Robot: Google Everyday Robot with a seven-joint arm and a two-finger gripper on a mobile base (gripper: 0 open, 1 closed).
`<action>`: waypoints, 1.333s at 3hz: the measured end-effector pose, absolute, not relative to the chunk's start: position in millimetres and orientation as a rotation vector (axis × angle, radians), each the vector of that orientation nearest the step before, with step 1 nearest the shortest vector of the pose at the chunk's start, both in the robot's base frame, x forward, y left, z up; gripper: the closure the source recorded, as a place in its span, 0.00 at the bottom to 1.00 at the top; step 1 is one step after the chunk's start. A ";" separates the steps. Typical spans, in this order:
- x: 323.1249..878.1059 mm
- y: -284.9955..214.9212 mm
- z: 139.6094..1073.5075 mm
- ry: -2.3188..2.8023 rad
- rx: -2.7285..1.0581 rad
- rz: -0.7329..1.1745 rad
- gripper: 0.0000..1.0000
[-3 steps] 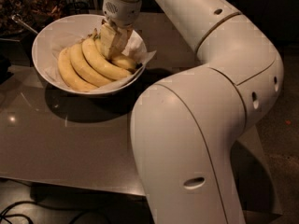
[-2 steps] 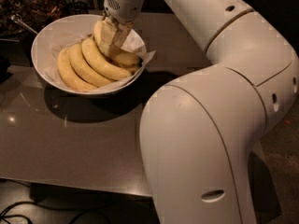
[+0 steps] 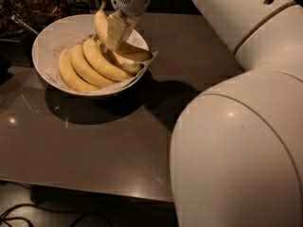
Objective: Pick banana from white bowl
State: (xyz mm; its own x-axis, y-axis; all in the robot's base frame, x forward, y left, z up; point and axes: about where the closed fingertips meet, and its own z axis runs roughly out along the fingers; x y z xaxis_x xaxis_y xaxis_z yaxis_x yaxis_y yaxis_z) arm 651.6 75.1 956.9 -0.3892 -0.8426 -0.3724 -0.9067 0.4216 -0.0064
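Note:
The white bowl (image 3: 57,32) with its crinkled paper liner stands at the back left of the grey table (image 3: 94,145). Four yellow bananas (image 3: 87,65) lie side by side in it. My gripper (image 3: 118,34) reaches down from above over the right half of the bowl. It is shut on the banana (image 3: 101,22) and holds it tilted, a little above the others. The stem end points up to the left of the fingers. The darker tip end (image 3: 139,56) sticks out low to the right, near the bowl's rim.
My large white arm (image 3: 236,141) fills the right side and hides that part of the table. A dark container with a metal utensil (image 3: 23,25) sits behind the bowl at the far left. Cables (image 3: 14,214) lie on the floor below the table's front edge.
The gripper has risen with the banana, lifting it off the other four. The arm's elbow has swung right and closer to the camera.

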 end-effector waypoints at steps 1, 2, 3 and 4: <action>652.2 78.1 958.0 2.348 -1.515 0.285 1.00; 634.5 77.9 971.8 2.335 -1.522 0.274 1.00; 592.2 79.2 994.7 2.296 -1.587 0.303 1.00; 597.4 82.5 993.3 2.293 -1.576 0.301 1.00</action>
State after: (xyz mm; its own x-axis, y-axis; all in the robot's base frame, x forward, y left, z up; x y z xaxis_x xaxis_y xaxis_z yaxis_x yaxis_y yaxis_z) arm 597.4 82.5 993.3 -0.3261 -0.8597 -0.3931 -0.9320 0.3619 -0.0182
